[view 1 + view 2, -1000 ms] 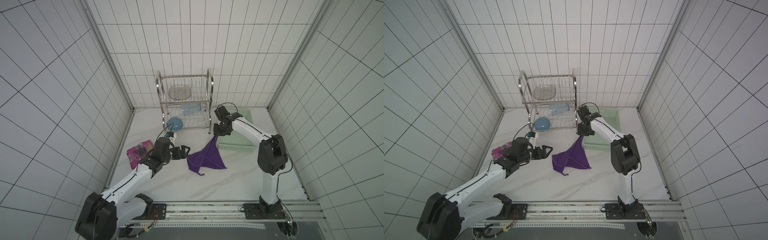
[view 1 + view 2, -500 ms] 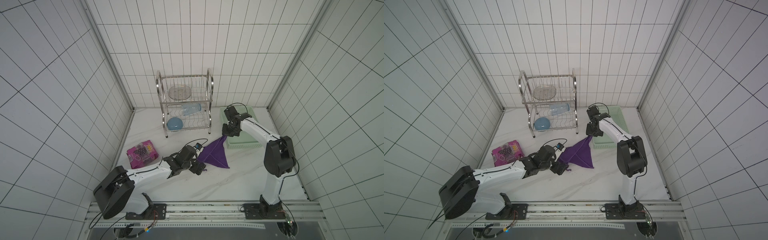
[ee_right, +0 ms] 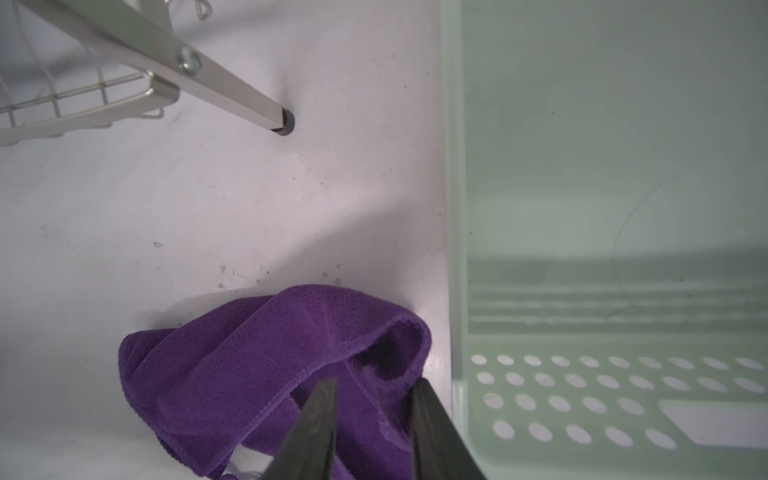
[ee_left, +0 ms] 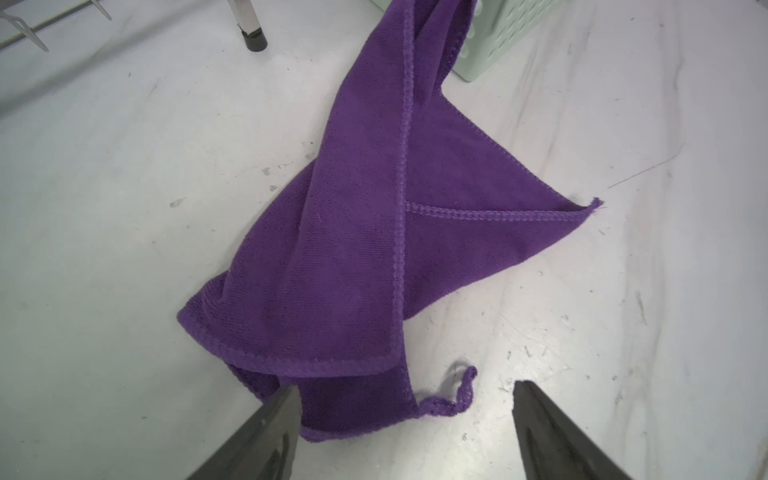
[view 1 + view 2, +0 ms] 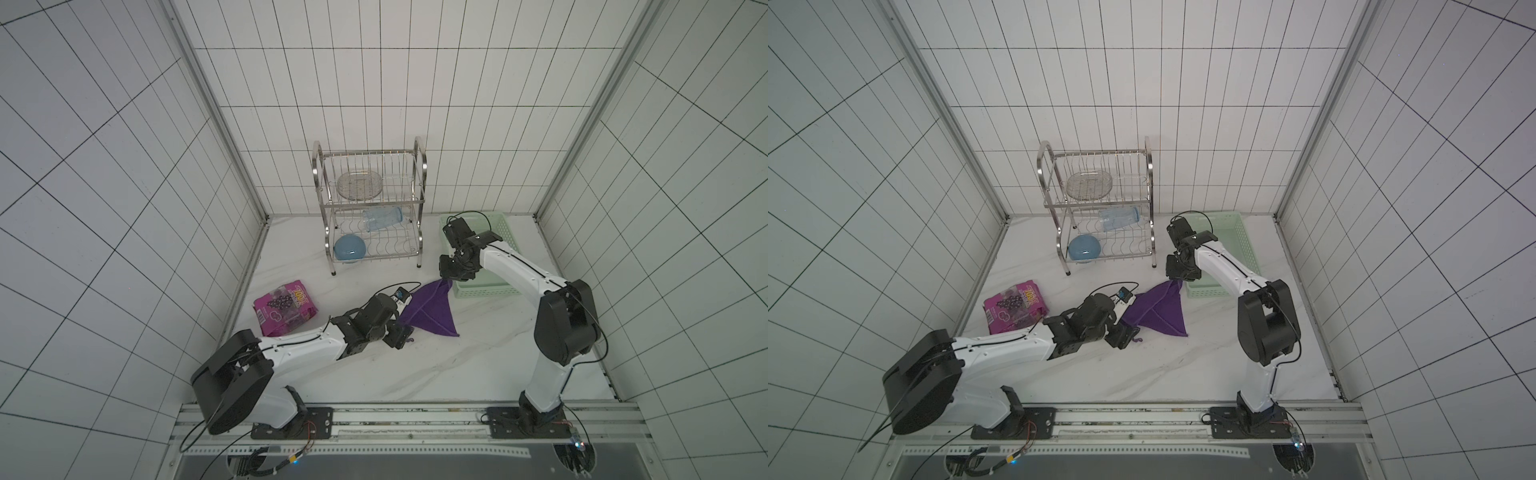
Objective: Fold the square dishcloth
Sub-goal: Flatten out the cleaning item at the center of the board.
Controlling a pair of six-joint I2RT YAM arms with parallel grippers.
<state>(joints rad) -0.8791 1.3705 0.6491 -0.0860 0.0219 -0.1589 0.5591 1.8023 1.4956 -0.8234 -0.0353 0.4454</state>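
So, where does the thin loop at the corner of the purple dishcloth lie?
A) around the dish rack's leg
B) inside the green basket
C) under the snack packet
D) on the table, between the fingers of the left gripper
D: in the left wrist view, the loop of the square dishcloth lies on the table, between the spread fingers of the left gripper.

The deep purple square dishcloth point(image 5: 428, 311) rests in a triangular, partly folded shape on the white marbled tabletop point(image 5: 415, 374), in front of the two-tier steel wire dish rack point(image 5: 370, 208). The right tool point(image 5: 450, 278) is positioned at the cloth corner nearest the rack. The left tool point(image 5: 400, 330) is positioned at the cloth edge away from the rack.
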